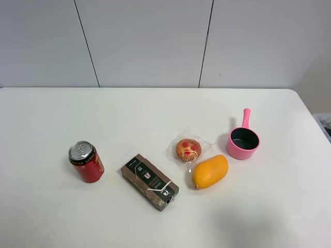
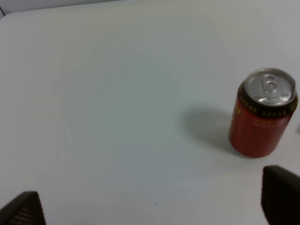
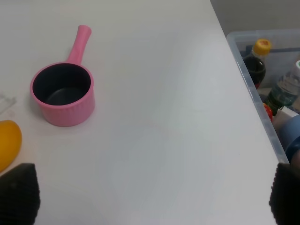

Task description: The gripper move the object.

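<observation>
The orange-yellow mango lies on the white table, right of centre, touching the wrapper of a muffin. Its end also shows in the right wrist view, beside one finger. My right gripper is open and empty, its black fingertips wide apart above bare table to the right of the mango. My left gripper is open and empty, with the red can a short way ahead of one finger. Neither gripper nor arm shows in the exterior high view.
A red can stands at the left. A dark flat box lies in the middle. A wrapped red-spotted muffin and a pink saucepan sit near the mango. A clear bin with bottles stands past the table's right edge.
</observation>
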`<state>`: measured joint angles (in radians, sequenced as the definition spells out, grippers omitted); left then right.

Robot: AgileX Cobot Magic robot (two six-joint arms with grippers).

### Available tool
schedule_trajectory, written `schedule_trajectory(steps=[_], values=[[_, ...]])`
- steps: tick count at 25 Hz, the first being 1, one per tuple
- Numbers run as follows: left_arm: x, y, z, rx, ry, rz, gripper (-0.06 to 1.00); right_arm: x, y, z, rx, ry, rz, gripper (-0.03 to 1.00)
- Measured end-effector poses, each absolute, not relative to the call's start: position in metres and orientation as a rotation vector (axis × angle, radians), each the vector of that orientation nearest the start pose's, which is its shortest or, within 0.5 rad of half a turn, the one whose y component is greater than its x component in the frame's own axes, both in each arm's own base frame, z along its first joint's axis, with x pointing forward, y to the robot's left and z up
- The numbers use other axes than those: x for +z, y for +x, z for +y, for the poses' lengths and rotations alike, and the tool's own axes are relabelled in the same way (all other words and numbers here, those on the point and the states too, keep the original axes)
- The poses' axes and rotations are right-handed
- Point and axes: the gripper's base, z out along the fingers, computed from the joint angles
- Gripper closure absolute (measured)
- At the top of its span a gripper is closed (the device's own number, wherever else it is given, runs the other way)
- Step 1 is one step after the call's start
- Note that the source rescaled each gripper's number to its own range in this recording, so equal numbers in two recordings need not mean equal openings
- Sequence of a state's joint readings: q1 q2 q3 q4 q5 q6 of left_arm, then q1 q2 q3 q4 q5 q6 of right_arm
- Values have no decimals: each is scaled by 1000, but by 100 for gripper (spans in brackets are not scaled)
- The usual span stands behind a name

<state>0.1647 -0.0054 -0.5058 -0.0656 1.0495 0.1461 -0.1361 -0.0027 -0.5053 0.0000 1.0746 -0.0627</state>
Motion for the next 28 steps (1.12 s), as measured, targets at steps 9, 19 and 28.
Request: schedule_trajectory(steps=[9, 19, 28], values=[[280, -5, -6, 119, -16, 2022, 14, 278, -6, 1, -124, 75, 2051, -3], [280, -5, -6, 119, -16, 2022, 14, 278, -6, 1, -124, 75, 2051, -3], [280, -5, -6, 119, -16, 2022, 14, 278, -6, 1, -124, 75, 2051, -3]])
